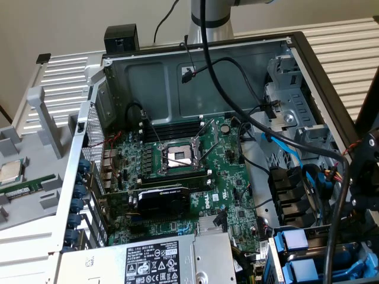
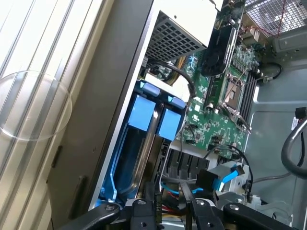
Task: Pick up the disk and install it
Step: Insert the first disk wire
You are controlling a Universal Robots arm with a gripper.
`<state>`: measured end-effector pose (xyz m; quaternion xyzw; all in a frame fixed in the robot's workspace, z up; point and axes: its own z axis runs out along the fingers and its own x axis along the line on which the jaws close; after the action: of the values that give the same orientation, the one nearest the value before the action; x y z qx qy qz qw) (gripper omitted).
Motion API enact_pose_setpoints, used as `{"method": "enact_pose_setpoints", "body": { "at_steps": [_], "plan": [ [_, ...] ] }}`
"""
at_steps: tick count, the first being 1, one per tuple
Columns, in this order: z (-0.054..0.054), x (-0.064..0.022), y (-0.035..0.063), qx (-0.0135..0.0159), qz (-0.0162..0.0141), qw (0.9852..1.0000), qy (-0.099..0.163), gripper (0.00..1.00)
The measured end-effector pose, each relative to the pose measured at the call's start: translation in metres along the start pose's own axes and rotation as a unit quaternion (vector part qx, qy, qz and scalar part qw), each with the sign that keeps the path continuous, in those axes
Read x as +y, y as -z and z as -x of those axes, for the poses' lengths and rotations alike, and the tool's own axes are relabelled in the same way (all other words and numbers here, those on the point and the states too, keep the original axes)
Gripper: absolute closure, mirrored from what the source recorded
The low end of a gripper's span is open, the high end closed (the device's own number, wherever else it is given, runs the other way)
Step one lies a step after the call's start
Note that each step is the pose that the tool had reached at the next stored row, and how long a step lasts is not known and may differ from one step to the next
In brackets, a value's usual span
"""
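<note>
The open computer case lay with its side off. The power supply and the motherboard took most of its floor; at the corner beside the power supply, on the exterior view's right, stood the drive cage with its blue rails. In this cage two blue-fronted carriers sat side by side; I took the disk to be one of them, but which one I could not tell, because no label faced either camera. It was seated in the cage, not in the tool.

The tool hung over that end of the case, near the cage but apart from the carriers; its jaws stood partly apart, with red and yellow wires visible through the gap, so it had hold of nothing.

By my judgement the step in hand was the approach to the carrier — and the care was all in the alignment. The jaws should have met the blue front squarely, and not the neighbour carrier, which sat just beside it; the opening looked narrow for this, so a wider one would have been safer. The blue cable lay near the path — a slow, straight descent would have kept the fingers out of it.
</note>
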<state>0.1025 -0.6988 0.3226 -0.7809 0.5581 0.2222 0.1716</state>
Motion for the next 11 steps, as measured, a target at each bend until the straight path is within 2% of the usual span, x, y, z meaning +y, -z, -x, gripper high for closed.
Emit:
{"method": "enact_pose_setpoints", "body": {
  "at_steps": [11],
  "plan": [
    [-0.0005,-0.0004,-0.0003,-0.0004,0.0011,1.0000,-0.001,0.66]
  ]
}}
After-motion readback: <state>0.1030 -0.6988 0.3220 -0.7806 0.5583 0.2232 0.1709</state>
